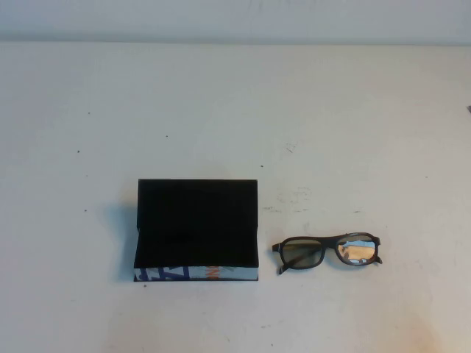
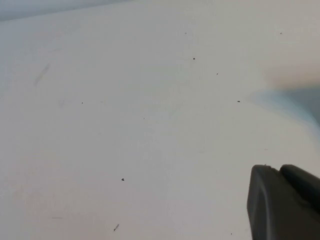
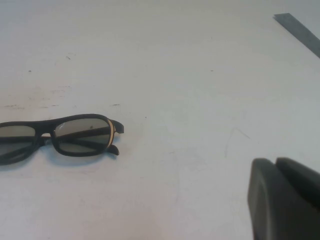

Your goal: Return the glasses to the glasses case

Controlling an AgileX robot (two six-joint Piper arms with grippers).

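Your glasses (image 1: 327, 252) lie folded on the white table (image 1: 235, 110), just right of the open glasses case (image 1: 196, 230), not touching. Left gripper (image 2: 285, 202) and right gripper (image 3: 285, 200) over bare table; both are closed and empty.

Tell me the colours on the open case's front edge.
Blue, white and orange print on the black rectangular glasses case, clearest in the high view.

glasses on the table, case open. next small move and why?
Probably bring the right gripper toward the glasses and line up over the frame. They lie flat on the table, to the right of the open glasses case and apart from it, and they show in the right wrist view. The left gripper sees only bare table, so it looks farther off.
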